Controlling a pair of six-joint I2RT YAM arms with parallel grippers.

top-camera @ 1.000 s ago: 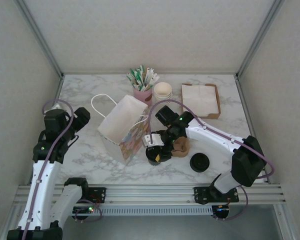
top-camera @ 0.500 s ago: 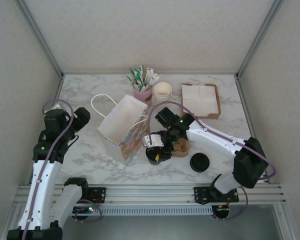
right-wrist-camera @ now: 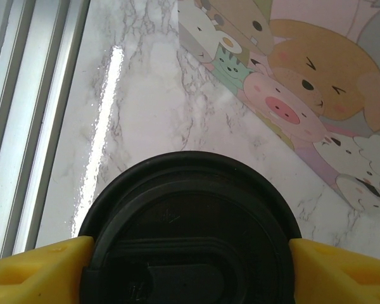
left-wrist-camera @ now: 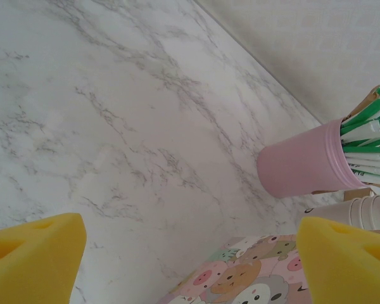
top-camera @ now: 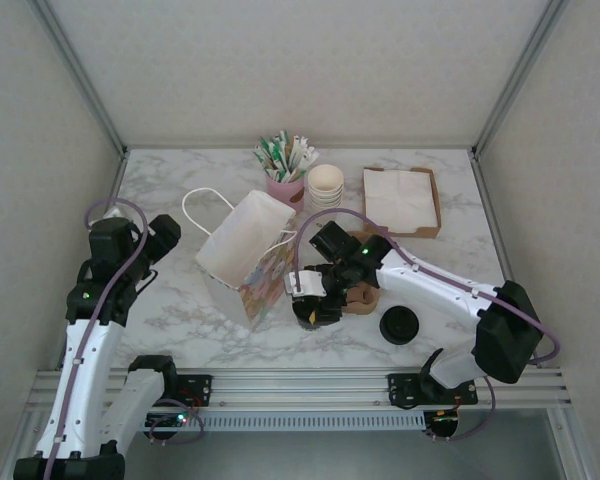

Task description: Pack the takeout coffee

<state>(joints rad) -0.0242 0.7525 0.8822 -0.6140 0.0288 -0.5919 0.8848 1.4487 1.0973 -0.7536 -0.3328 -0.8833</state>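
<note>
The takeout coffee stands on the table near its front edge, at about 4 o'clock from the paper bag. The right gripper is closed on it, one yellow pad pressed to each side of the black lid. The left gripper hangs with its jaws wide and empty. Judgement: the cup is light with thin paper walls that crush easily, and the lid is stiffer but slick and may pop off. Best hold is at the lid rim, where the cup's rolled edge backs it, with moderate squeeze and the cup upright.
</note>
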